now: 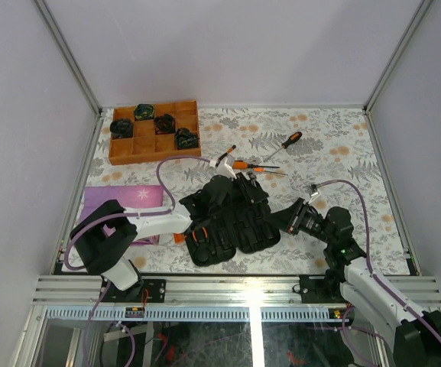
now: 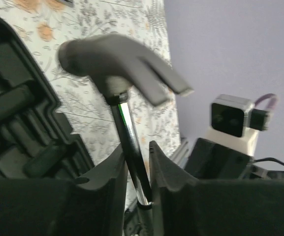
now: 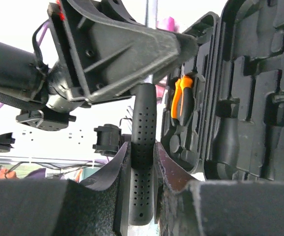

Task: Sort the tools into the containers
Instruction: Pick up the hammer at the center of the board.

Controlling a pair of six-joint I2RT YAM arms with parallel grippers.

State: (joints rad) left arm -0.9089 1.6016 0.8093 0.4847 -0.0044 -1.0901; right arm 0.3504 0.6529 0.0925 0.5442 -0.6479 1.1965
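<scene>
Both grippers hold the black-handled steel hammer in the air beside the open black case. My left gripper is shut on its shiny shaft just above the handle. My right gripper is shut on the perforated black handle. In the case's moulded slots lie the orange-handled pliers. Three screwdrivers lie on the cloth behind the case: one with an orange handle, one black and orange, one smaller.
A brown wooden compartment tray with several dark items stands at the back left. A purple flat box lies at the left under the left arm. Grey walls close in the table on three sides.
</scene>
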